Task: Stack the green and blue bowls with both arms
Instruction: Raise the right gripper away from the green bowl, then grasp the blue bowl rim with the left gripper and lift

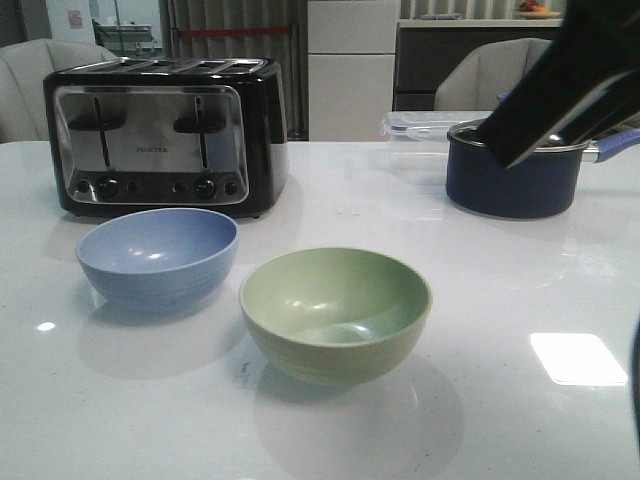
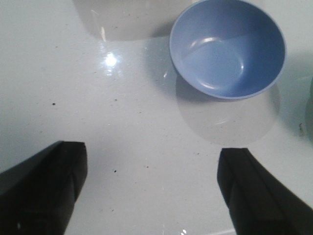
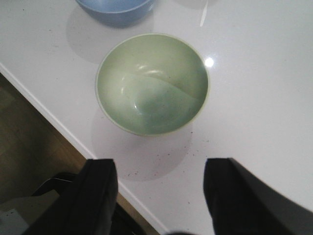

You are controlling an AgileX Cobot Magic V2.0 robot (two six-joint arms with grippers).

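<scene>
Front view: green bowl [image 1: 335,312] just beside blue bowl [image 1: 157,255], both in front of the toaster [image 1: 165,132] on a glossy white table [image 1: 500,290]; saucepan [image 1: 515,165] behind, chairs and cabinets beyond. Left wrist view: left gripper [image 2: 151,188] spread, empty, short of the blue bowl; smooth rim may slip. Right wrist view: right gripper [image 3: 159,193] spread, empty, short of the green bowl, near the table edge; a nudge risks a fall.

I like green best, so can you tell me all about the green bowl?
The green bowl is round, pale sage green, and looks like smooth matte plastic with faint ridges low on its outside. It stands upright and empty on the white table, near the front edge. The blue bowl sits close by, not touching. Nothing holds it; the right end effector hangs open above.
</scene>
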